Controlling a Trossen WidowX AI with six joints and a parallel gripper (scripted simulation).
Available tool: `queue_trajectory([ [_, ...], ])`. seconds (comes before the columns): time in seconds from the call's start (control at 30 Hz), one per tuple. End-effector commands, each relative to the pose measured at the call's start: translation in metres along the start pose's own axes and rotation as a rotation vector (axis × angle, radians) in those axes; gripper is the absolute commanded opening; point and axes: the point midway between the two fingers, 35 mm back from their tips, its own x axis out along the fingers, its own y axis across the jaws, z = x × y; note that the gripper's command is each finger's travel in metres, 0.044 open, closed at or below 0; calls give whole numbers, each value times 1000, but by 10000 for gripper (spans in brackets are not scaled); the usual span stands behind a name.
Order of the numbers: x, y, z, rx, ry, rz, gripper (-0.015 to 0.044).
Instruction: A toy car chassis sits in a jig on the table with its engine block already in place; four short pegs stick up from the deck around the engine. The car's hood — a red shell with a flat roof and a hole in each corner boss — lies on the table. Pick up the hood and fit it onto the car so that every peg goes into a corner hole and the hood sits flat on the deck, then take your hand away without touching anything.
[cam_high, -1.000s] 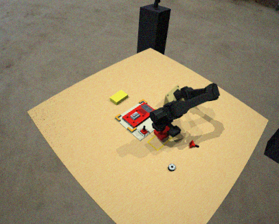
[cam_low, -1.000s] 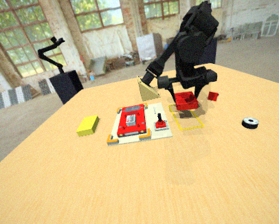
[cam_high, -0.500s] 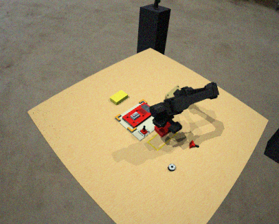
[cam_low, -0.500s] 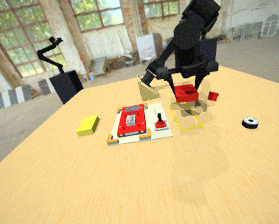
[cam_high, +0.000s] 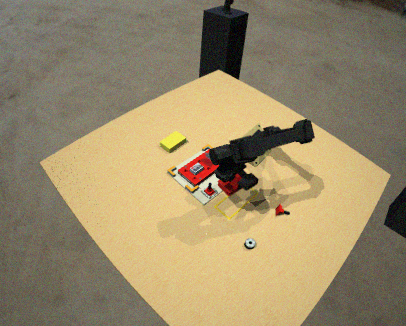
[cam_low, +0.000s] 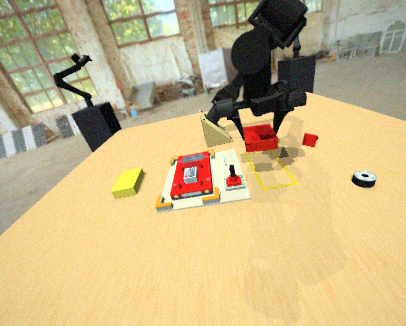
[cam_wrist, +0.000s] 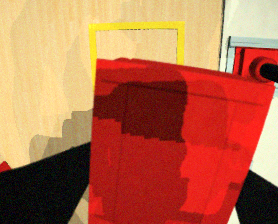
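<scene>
The red hood (cam_high: 229, 186) (cam_low: 260, 145) (cam_wrist: 145, 185) is between the fingers of my gripper (cam_low: 260, 135) (cam_wrist: 165, 162), which is shut on it. It hangs above the table, behind the yellow outline in the exterior view, and fills much of the wrist view. Its corner holes cannot be made out. The red chassis (cam_high: 186, 176) (cam_low: 179, 189) sits in the jig (cam_high: 205, 199) (cam_low: 225, 156), left of the hood in the exterior view. The grey engine block (cam_high: 196, 168) (cam_low: 190, 174) is on its deck. The pegs are small dark spots around the engine.
A red piece with a black upright post (cam_high: 210, 190) (cam_low: 232, 180) stands on the jig's board beside the chassis. A yellow outline (cam_low: 280, 186) (cam_wrist: 137, 26) marks the table. A yellow block (cam_high: 173, 141) (cam_low: 127, 184), a wheel (cam_high: 250, 243) (cam_low: 364, 179), a small red part (cam_high: 280, 210) (cam_low: 310, 140) and a tan wedge (cam_low: 215, 135) stand around.
</scene>
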Motion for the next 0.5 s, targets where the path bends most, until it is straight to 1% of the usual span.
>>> queue_trajectory([
  [0.0, -4, -16, 8, -15, -13, -11, 0],
  [0.47, -8, -72, 24, -53, -19, -24, 0],
])
